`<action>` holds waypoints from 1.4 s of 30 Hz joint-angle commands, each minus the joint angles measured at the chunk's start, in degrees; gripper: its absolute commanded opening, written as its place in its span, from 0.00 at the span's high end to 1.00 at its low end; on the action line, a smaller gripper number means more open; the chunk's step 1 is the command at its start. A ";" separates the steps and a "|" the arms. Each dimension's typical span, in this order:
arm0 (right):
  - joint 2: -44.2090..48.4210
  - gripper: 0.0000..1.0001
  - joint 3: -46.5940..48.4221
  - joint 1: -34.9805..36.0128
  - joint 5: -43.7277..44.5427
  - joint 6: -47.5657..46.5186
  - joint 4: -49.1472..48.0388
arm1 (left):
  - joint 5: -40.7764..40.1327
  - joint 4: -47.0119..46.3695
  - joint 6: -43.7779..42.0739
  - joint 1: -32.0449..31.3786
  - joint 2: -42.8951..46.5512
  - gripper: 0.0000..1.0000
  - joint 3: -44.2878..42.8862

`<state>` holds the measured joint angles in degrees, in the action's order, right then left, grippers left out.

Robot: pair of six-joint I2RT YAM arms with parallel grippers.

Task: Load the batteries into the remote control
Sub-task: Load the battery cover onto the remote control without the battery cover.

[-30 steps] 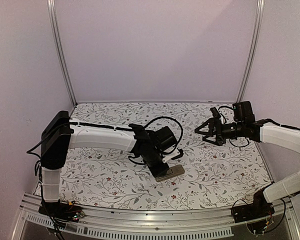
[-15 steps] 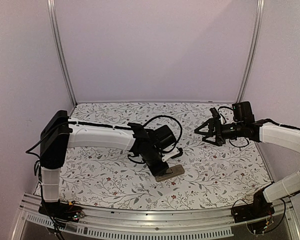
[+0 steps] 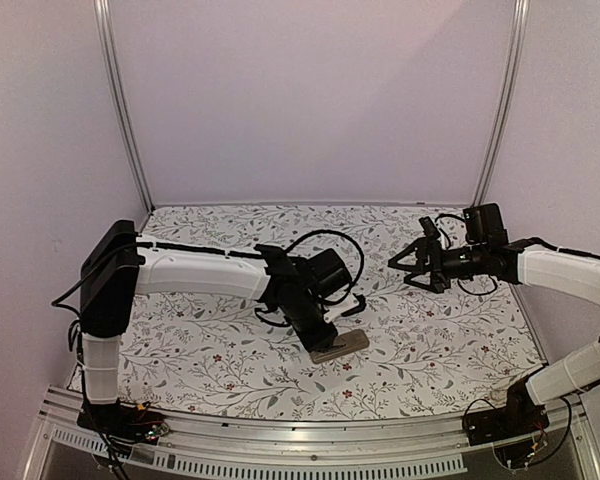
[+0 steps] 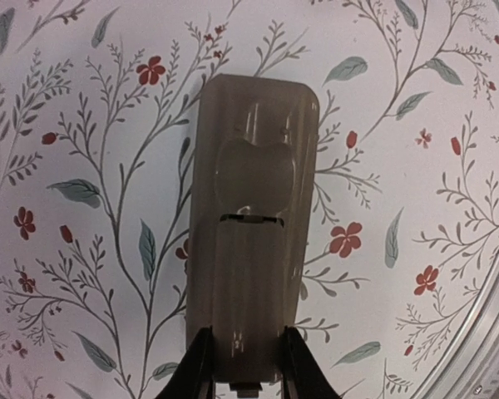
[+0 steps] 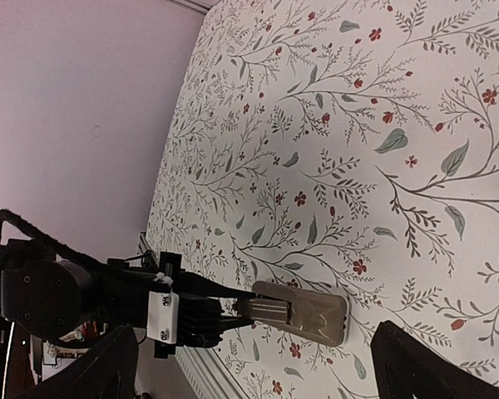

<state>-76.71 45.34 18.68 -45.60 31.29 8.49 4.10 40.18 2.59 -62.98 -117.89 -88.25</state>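
Clenching the left hand (image 4: 245, 364) on the battery cover lying over the remote control (image 4: 254, 241), gripping it at one short end, with the two dark fingers (image 4: 201, 372) pressing against its long sides. Keeping the remote control back-up, showing the dull tan-grey shell with a shallow heart-shaped hollow and a thin dark seam crossing it about halfway along. Resting it on the flower-patterned counter (image 3: 210, 350), towards the near edge and a little right of the middle in the top view, the free end pointing right and slightly away from the arm bases. Reaching in low from the left, the white forearm stretching across the counter. Hovering the right hand (image 3: 408, 262) above the far right part of the counter, well apart from the remote control, jaws spreading wide and grasping nothing. Pointing that released hand leftwards, towards the middle of the counter. Looking down from the right wrist view onto the remote control and the left hand clamping the battery cover over its end.
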 commanded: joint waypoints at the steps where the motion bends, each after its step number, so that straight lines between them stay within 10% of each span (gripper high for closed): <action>1: -0.81 0.01 -0.70 -0.25 -0.36 0.17 -0.71 | 0.24 -0.51 -0.55 0.83 -0.74 0.99 0.00; 42: -0.82 0.01 -0.72 -0.26 -0.54 0.26 -0.63 | 0.93 0.78 -1.62 0.58 -2.17 0.70 -0.44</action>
<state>-77.01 45.34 18.68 -45.65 31.31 8.51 4.49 39.75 1.50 -62.96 -119.28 -88.25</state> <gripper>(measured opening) 0.988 0.276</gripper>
